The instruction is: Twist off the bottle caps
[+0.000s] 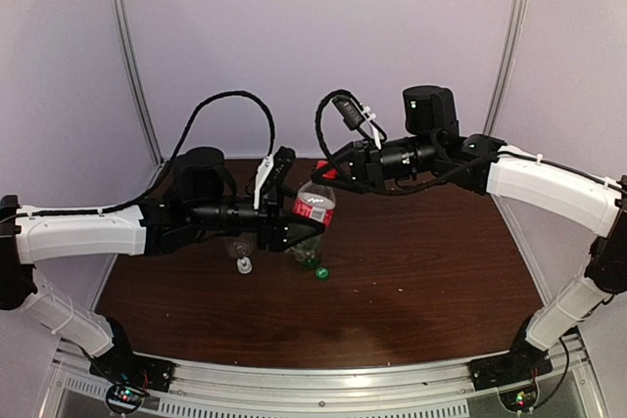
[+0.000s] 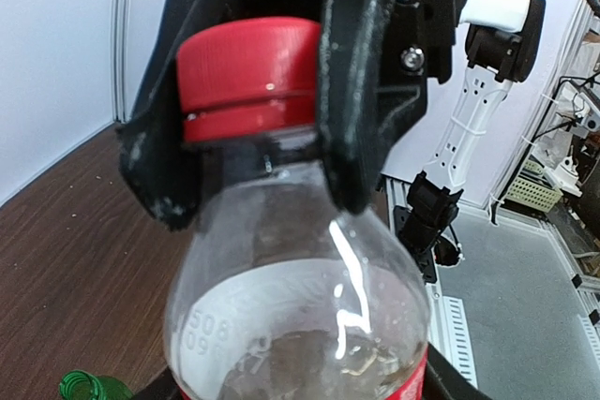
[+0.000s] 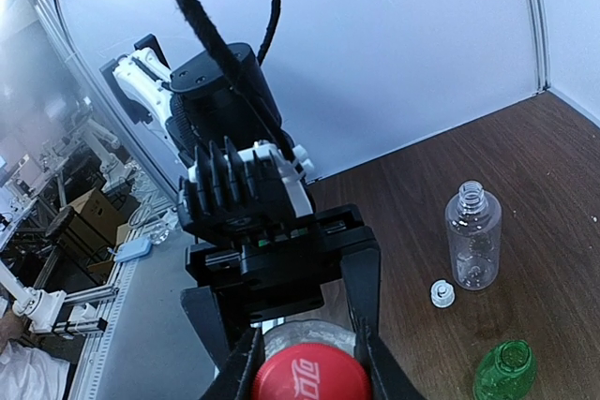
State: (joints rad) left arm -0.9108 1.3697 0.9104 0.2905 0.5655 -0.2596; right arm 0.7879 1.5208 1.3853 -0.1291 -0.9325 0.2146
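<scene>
Right pincer clamped on red cap, centre of top view, likely ready for twisting. Left pincer flanked red-label bottle body, probably to brace it. Firm grip not discernible: fingers cut off at lower edge of left wrist view. Bottle base in front of green bottle.
</scene>
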